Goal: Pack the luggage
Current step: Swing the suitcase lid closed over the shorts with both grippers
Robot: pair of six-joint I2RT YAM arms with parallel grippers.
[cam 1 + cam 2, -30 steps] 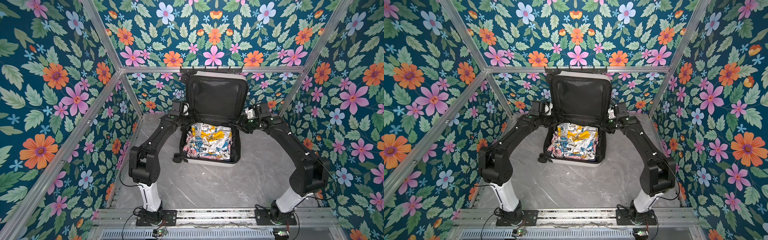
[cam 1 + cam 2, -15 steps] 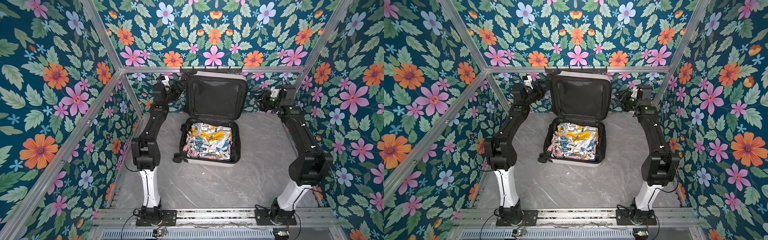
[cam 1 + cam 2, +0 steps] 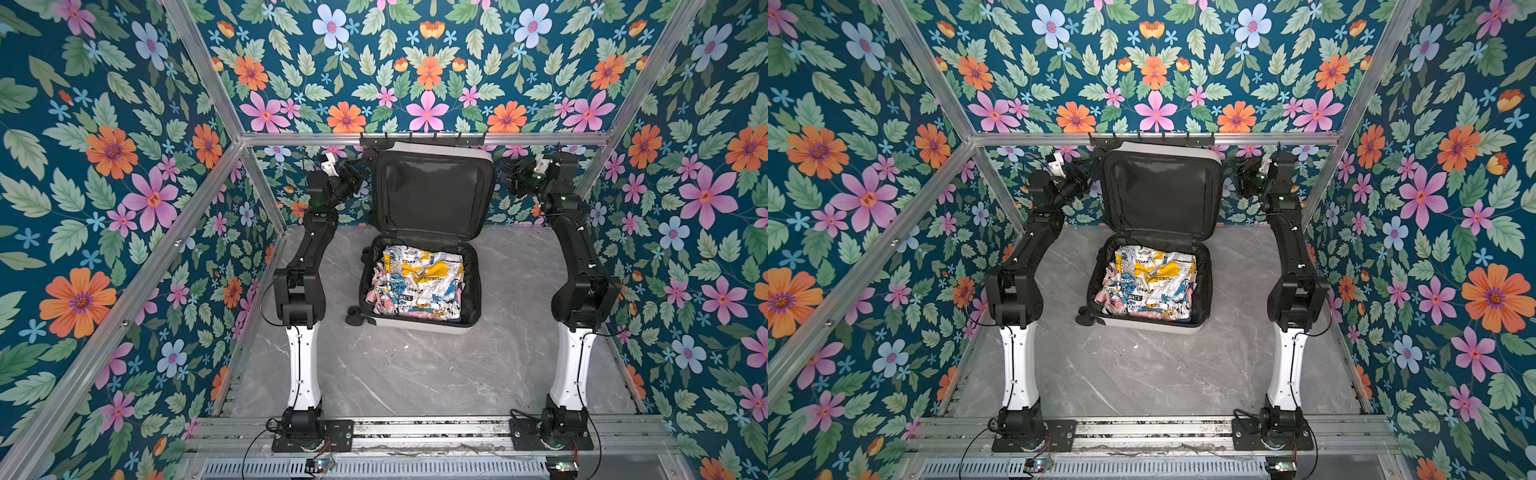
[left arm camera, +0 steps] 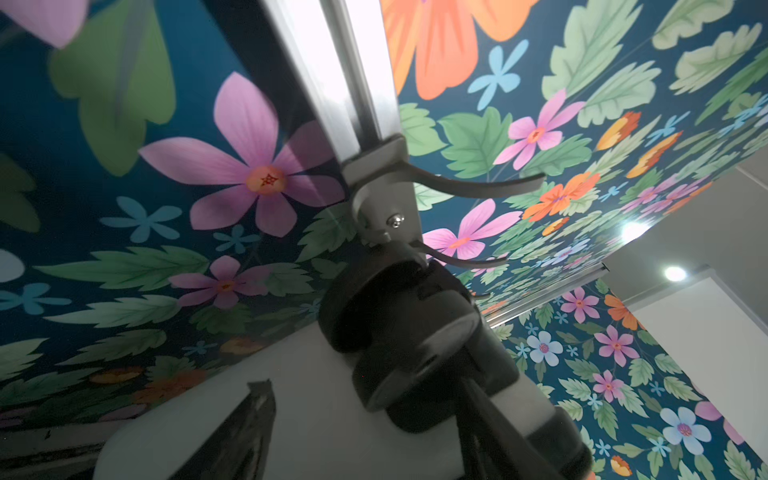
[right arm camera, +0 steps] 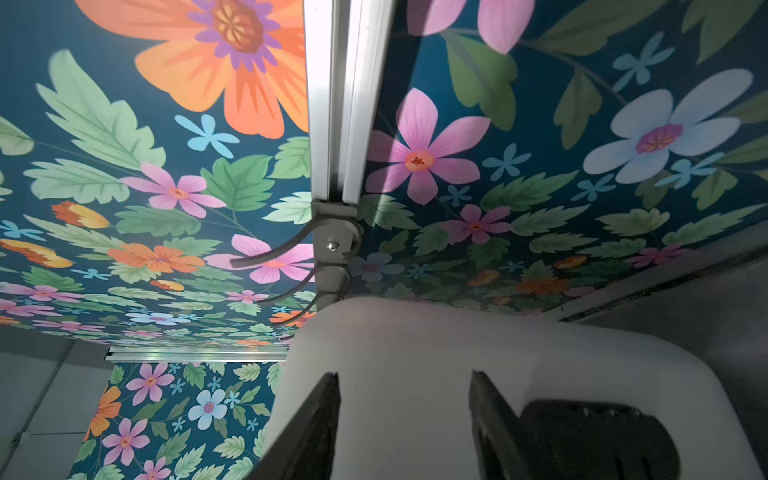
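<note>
You are working inside a booth whose flowered walls (image 3: 104, 166) are closing in a grey marbled table (image 3: 415, 374). The suitcase (image 3: 419, 327) is lying open on the far middle of that table, between the two arms. Its black-lined lid (image 3: 432, 195) is standing upright against the far wall, under a rail of hooks (image 3: 422, 140). A yellow-white printed bag (image 3: 419, 282) is filling the base, and a pink cloth (image 3: 376, 297) is peeking out beneath it on the left side. Your left arm (image 3: 309, 249) is reaching up and far, and the left gripper (image 3: 358, 171) is hovering just beside the lid's upper left corner, close to a black wheel (image 4: 395, 316) there. Both of its fingers (image 4: 253, 419) are showing in the wrist view and it is gripping nothing, but you cannot tell just how wide it is standing. Your right arm (image 3: 577, 249) is mirroring this, with the right gripper (image 3: 510, 179) sitting just right of the lid's upper right corner. Its fingers (image 5: 322, 415) are standing well apart and clasping nothing, with the white shell showing beyond the gap.
</note>
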